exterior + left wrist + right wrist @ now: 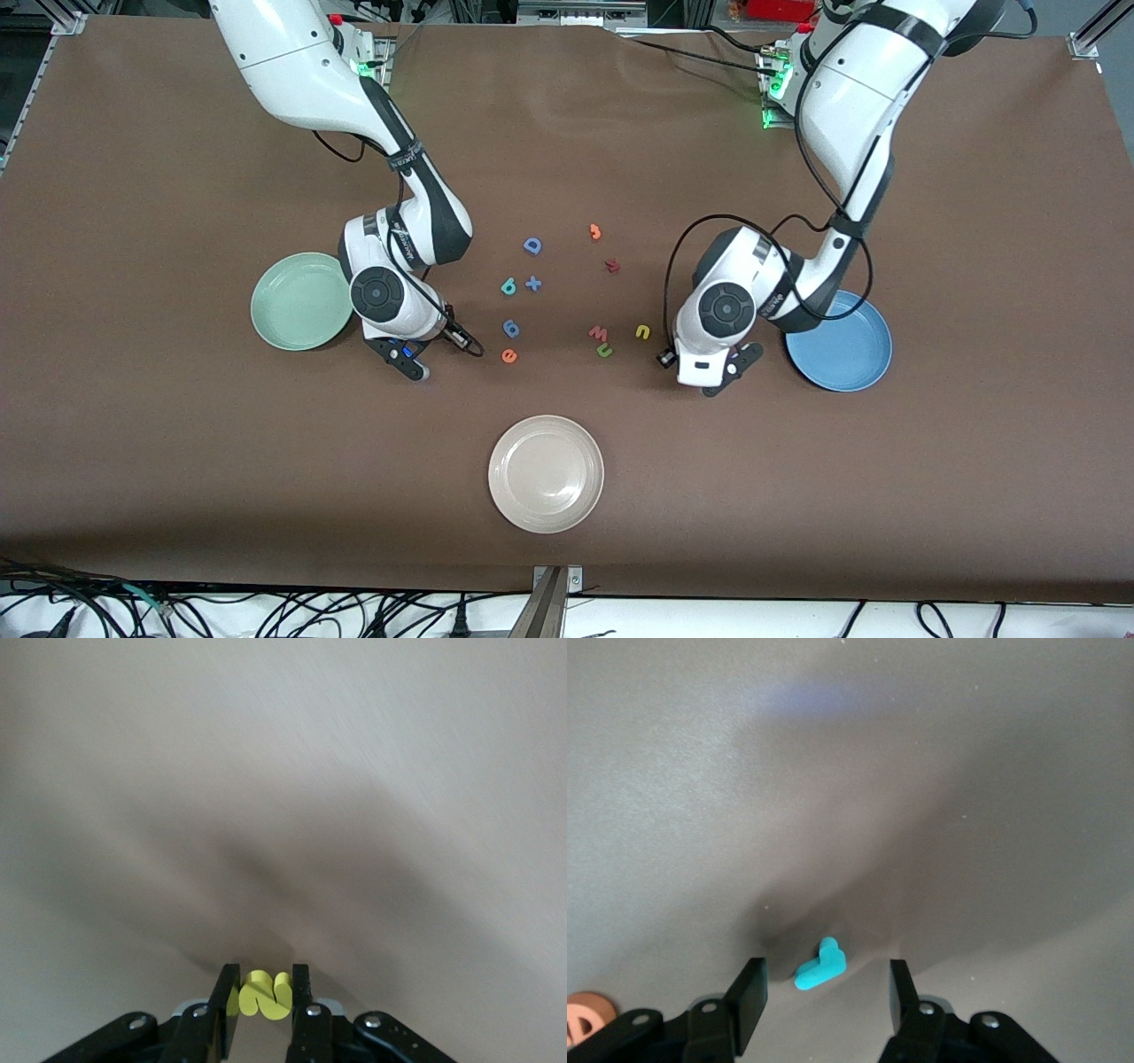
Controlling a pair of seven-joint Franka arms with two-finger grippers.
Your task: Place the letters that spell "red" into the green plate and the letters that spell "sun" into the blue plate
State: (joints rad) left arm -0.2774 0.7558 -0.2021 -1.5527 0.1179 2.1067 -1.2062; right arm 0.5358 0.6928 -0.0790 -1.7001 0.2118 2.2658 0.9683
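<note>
The left gripper (258,997) is clamped on the yellow "s" (266,994), low over the table (797,496) beside the blue plate (846,354). The right gripper (826,992) stands apart around the teal "r" (820,965) (not touching it), between the green plate (297,301) and the orange "e" (509,355). The teal "d" (508,286), yellow arch letter (642,332) and green arch letter (604,351) lie mid-table.
</note>
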